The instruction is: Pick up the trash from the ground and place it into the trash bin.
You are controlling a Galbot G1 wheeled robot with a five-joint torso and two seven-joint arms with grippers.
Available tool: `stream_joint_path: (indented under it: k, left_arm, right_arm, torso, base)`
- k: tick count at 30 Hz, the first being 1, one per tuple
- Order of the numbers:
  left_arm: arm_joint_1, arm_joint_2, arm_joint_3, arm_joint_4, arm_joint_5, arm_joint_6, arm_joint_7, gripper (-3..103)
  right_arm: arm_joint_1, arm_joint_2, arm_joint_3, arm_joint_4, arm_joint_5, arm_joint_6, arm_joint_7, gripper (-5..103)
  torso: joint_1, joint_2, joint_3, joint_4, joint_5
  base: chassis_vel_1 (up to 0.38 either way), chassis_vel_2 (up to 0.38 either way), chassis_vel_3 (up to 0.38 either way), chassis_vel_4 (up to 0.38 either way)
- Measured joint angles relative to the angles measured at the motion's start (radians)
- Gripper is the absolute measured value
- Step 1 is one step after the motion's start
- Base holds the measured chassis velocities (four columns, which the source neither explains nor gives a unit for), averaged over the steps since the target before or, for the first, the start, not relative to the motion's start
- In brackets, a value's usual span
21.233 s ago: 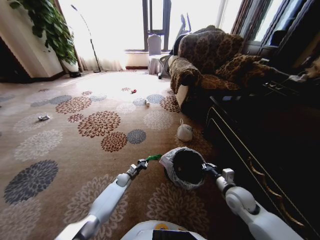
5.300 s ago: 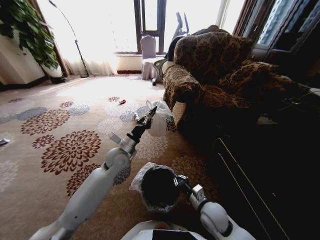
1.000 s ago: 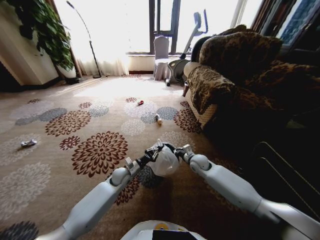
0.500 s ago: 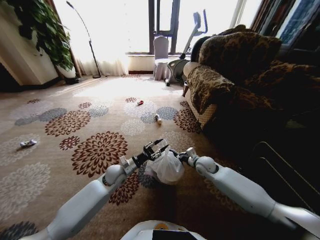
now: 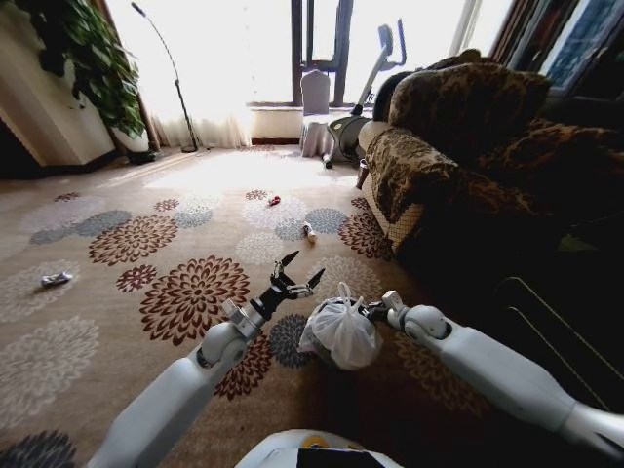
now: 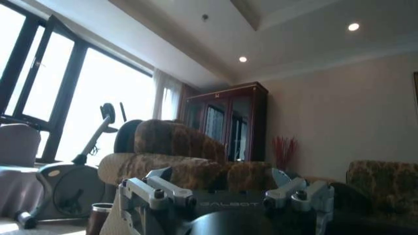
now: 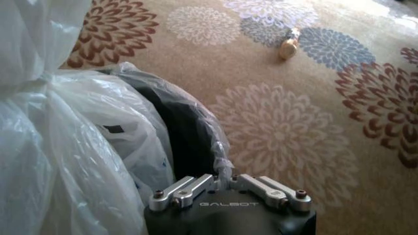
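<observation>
At lower centre of the head view, the white knotted plastic bag point(image 5: 341, 331) sits on top of the trash bin point(image 7: 186, 132), covering most of its mouth; the knot points upward. The right gripper point(image 5: 373, 311) is clamped on the bin's lined rim, as the right wrist view shows. Just above and left of the bag, the left gripper point(image 5: 295, 276) is raised with its fingers spread wide and holding nothing.

The bag looks light, soft and crinkly, so it will likely deform and slip if squeezed at the body. The knot is the firmest point to grasp, should it need pressing further down.

Farther up the carpet point(image 5: 117, 322), near frame centre, lies an orange-capped bottle point(image 5: 308, 232), with a small red scrap point(image 5: 274, 200) beyond it. A flattened scrap point(image 5: 56, 279) lies at the left edge.
</observation>
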Motion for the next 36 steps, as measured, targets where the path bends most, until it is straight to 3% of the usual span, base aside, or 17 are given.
stream_joint_path:
  k: [2,3,5,6,9,12,17,19,22,24,25,27,29,32,34,35,36]
  left_arm:
    - [0.0,-0.017,0.003,0.01,0.006,-0.002,-0.001,100]
    - [0.006,-0.023,0.002,0.007,0.007,-0.002,-0.003,100]
    - [0.012,-0.025,0.0,0.003,0.007,-0.002,-0.003,100]
    - [0.024,-0.028,-0.002,-0.002,0.006,-0.002,-0.004,100]
    - [0.044,-0.021,-0.005,-0.004,0.017,-0.009,-0.002,100]
    - [0.063,0.029,-0.018,-0.021,0.028,-0.026,0.021,100]
    - [0.104,0.085,-0.043,-0.043,0.03,-0.048,0.042,100]
    - [0.123,0.08,-0.047,-0.047,0.029,-0.052,0.043,100]
    - [0.134,0.068,-0.042,-0.049,0.03,-0.057,0.049,100]
    - [0.129,0.08,-0.04,-0.05,0.024,-0.073,0.109,101]
    - [0.129,0.08,-0.04,-0.05,0.024,-0.073,0.109,101]
    - [0.121,0.133,-0.048,-0.058,0.01,-0.09,0.176,99]
    - [0.12,0.173,-0.059,-0.065,0.001,-0.095,0.199,97]
    - [0.128,0.207,-0.083,-0.072,-0.022,-0.096,0.208,97]
    - [0.144,0.195,-0.105,-0.073,-0.036,-0.094,0.198,94]
    - [0.148,0.186,-0.108,-0.072,-0.04,-0.093,0.193,97]
    - [0.148,0.186,-0.108,-0.072,-0.04,-0.093,0.193,97]
  right_arm:
    - [0.0,-0.018,-0.014,0.021,-0.085,0.009,-0.09,2]
    - [0.007,-0.023,-0.014,-0.007,-0.148,0.041,-0.139,2]
    - [0.018,-0.017,-0.014,-0.031,-0.16,0.049,-0.142,2]
    - [0.038,0.006,-0.012,-0.073,-0.175,0.054,-0.138,2]
    - [0.058,0.071,-0.048,-0.12,-0.187,0.061,-0.127,2]
    - [0.053,0.165,-0.053,-0.183,-0.179,0.089,-0.085,2]
    - [0.045,0.23,-0.053,-0.229,-0.15,0.132,-0.032,2]
    - [0.057,0.258,-0.053,-0.292,-0.178,0.146,-0.043,2]
    - [0.06,0.258,-0.053,-0.303,-0.19,0.149,-0.074,2]
    - [0.06,0.267,-0.052,-0.324,-0.193,0.156,-0.085,2]
    - [0.06,0.267,-0.052,-0.324,-0.193,0.156,-0.085,2]
    - [0.062,0.292,-0.052,-0.349,-0.18,0.158,-0.077,2]
    - [0.063,0.302,-0.052,-0.358,-0.173,0.163,-0.063,2]
    - [0.063,0.307,-0.051,-0.357,-0.159,0.178,-0.039,-2]
    - [0.063,0.281,-0.049,-0.313,-0.122,0.176,-0.031,7]
    - [0.062,0.268,-0.049,-0.295,-0.112,0.173,-0.031,7]
    - [0.062,0.268,-0.049,-0.295,-0.112,0.173,-0.031,7]
  torso:
    - [0.0,0.0,0.0,0.0008,0.0033]
    - [0.0,0.0,0.0,0.0006,0.003]
    - [0.0,0.0,0.0,0.0001,0.002]
    - [0.0,0.0,0.0,0.0002,-0.0003]
    - [0.0,0.0,0.0,0.0006,0.0007]
    - [-0.001,0.002,-0.002,-0.0007,-0.0019]
    - [-0.001,0.002,-0.001,-0.0014,-0.0011]
    - [-0.001,0.001,-0.001,-0.0003,-0.0004]
    - [-0.001,0.001,-0.001,0.0003,0.0003]
    - [-0.001,0.001,0.0,0.0002,0.0002]
    - [-0.001,0.001,0.0,0.0002,0.0002]
    - [-0.001,0.001,0.0,0.0002,0.0002]
    - [0.0,0.001,0.0,0.0001,0.0006]
    - [0.0,0.0,0.0,0.0001,0.0013]
    - [0.0,-0.002,0.002,0.0013,0.0062]
    - [0.0,-0.002,0.002,0.0029,0.0068]
    - [0.0,-0.002,0.002,0.0029,0.0068]
  base:
    - [0.0,0.0,0.0,0.0]
    - [0.0,0.0,0.0,0.0]
    - [0.0,0.0,0.0,0.0]
    - [0.0,0.0,0.0,0.0]
    - [0.0,0.0,0.0,0.0]
    - [0.0,0.0,0.0,0.0]
    - [-0.014,-0.02,-0.03,-0.003]
    - [0.0,0.0,0.0,0.0]
    - [0.0,0.0,0.0,0.0]
    - [0.0,0.0,0.0,0.0]
    - [0.0,0.0,0.0,0.0]
    - [0.0,0.0,0.0,0.0]
    - [0.0,0.0,0.0,0.0]
    - [0.0,0.0,0.0,0.0]
    - [0.0,0.0,0.0,0.0]
    - [0.0,0.0,0.0,0.0]
    - [0.0,0.0,0.0,0.0]
